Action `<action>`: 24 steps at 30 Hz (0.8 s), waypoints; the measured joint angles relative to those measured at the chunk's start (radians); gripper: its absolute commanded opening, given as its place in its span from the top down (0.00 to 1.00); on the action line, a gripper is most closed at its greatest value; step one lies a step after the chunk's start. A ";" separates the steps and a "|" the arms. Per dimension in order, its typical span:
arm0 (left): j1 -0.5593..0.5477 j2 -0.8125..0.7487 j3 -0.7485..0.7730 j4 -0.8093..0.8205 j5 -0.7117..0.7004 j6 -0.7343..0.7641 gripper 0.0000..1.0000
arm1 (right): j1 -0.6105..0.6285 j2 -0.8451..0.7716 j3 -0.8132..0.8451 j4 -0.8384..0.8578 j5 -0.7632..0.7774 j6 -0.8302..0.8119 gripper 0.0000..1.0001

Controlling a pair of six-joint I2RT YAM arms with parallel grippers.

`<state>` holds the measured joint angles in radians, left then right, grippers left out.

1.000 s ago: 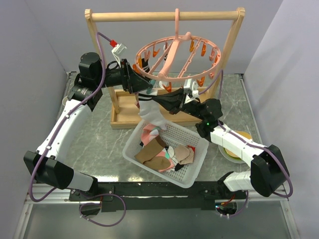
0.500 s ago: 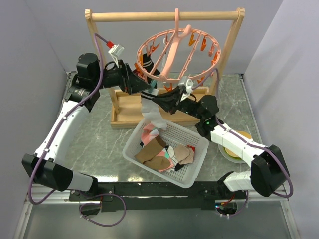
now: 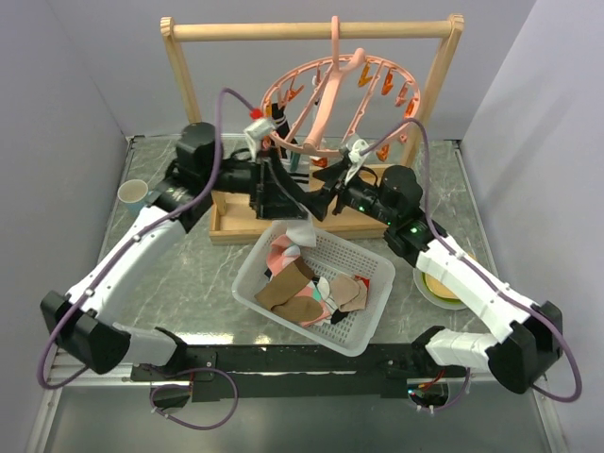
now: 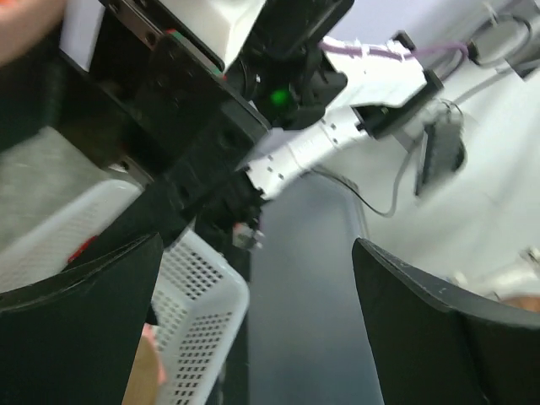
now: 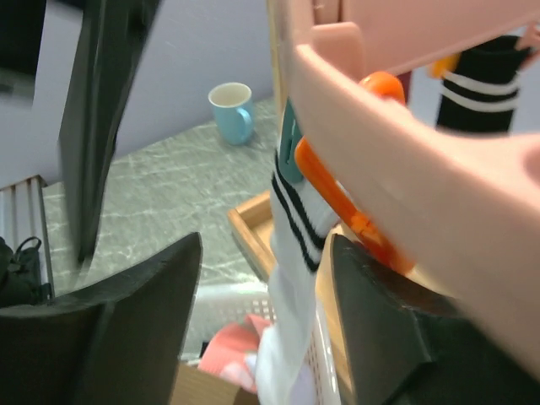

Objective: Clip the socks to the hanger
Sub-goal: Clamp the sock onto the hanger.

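1. Firstly, lower centre of the top view: a white mesh basket (image 3: pixel 370 326) sits on the grey marbled bench (image 3: pixel 189 283). It holds a heap of loose socks (image 3: pixel 300 294) in tan, pink and white.
2. Just beyond the basket's far rim, both arms meet at centre frame over a shallow wooden tray (image 3: pixel 231 225).
3. Left claw (image 4: pixel 257 245): jaws spread wide, nothing between them. Its wrist view looks across at the right arm and a corner of the basket.
4. Right claw (image 5: pixel 266 245): jaws parted, not pinching. A white sock (image 5: pixel 291 270) with black stripes hangs down between the fingers (image 5: pixel 126 329), nearer the right-hand one; contact cannot be confirmed.
5. The white sock appears to hang from a teal clip (image 5: pixel 333 192) under the hanger rim, which fills the upper right of the right wrist view.
6. Hanger (image 3: pixel 324 104): salmon-pink ring, tilted, upper centre of the top view, hooked over the wooden rack (image 3: pixel 311 30).
7. A black sock (image 3: pixel 280 125) with white stripes hangs at the ring's left side.
8. Left edge of the bench: a pale cup (image 3: pixel 133 193), well apart from the work.
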<state>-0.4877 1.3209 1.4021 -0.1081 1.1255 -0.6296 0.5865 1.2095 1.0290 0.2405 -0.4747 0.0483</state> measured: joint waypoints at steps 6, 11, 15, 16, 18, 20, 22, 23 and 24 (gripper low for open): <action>-0.084 0.095 0.045 -0.023 0.041 0.009 0.01 | -0.002 -0.131 -0.001 -0.193 0.132 -0.051 0.00; -0.084 0.139 0.075 -0.068 -0.050 0.052 0.01 | 0.001 -0.302 -0.004 -0.338 0.271 -0.082 0.00; -0.082 0.177 0.095 -0.113 -0.210 0.096 0.01 | 0.016 -0.389 0.001 -0.413 0.338 -0.090 0.00; -0.082 0.184 0.098 -0.121 -0.244 0.101 0.01 | 0.016 -0.402 0.008 -0.440 0.348 -0.090 0.00; -0.080 0.204 0.108 -0.146 -0.317 0.120 0.01 | 0.016 -0.410 0.029 -0.492 0.363 -0.087 0.00; -0.079 0.225 0.128 -0.170 -0.376 0.139 0.01 | 0.016 -0.410 0.034 -0.525 0.384 -0.078 0.00; -0.078 0.251 0.157 -0.194 -0.438 0.159 0.01 | 0.016 -0.410 0.034 -0.565 0.419 -0.058 0.00; -0.077 0.264 0.170 -0.203 -0.472 0.169 0.01 | 0.017 -0.411 0.032 -0.579 0.444 -0.048 0.00; -0.075 0.271 0.178 -0.209 -0.499 0.175 0.01 | 0.018 -0.409 0.026 -0.590 0.468 -0.040 0.00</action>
<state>-0.5625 1.5921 1.5803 -0.3168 0.6270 -0.4545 0.6041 0.8001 1.0554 -0.3496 -0.0063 0.0086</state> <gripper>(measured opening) 0.994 0.995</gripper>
